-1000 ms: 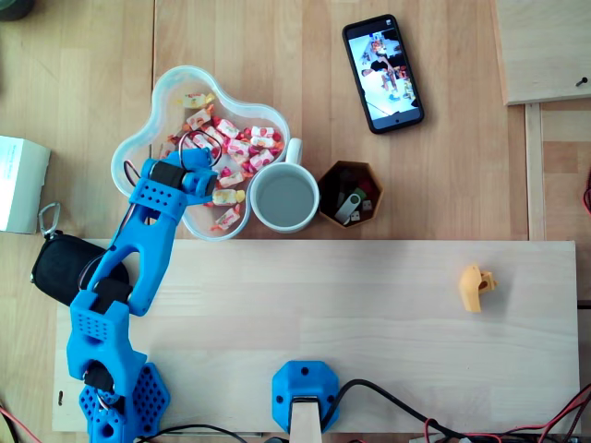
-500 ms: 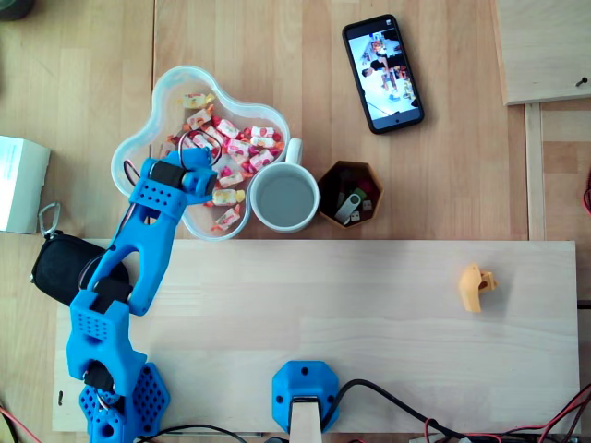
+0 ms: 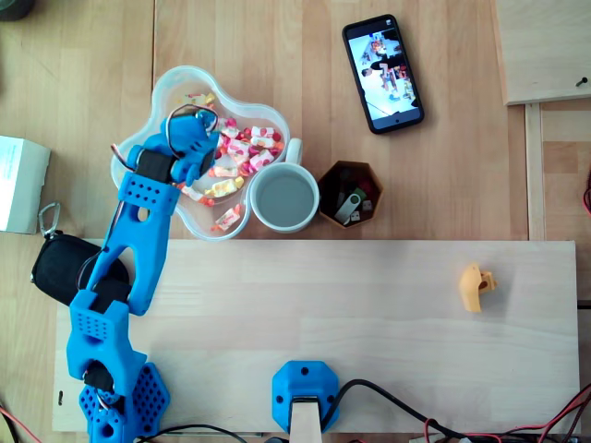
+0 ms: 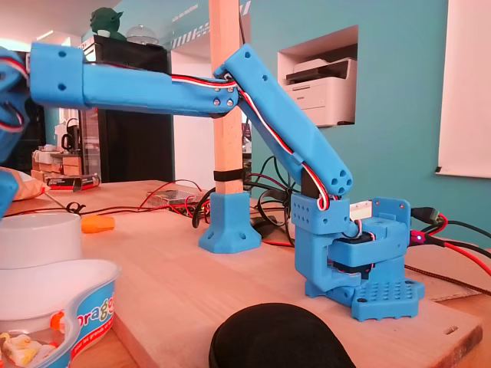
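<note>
My blue fingers hang over the clear lobed plastic bowl left of the white ceramic mug; I cannot tell whether they are parted or closed, and the wrapped pink-and-yellow candies lie just mug-ward of them.

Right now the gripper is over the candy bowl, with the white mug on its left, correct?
No: the overhead view shows the white mug to the right of the candy bowl, not left. The gripper is over the bowl.

Arm stretched fwd, wrist bent, pincer angled down.
</note>
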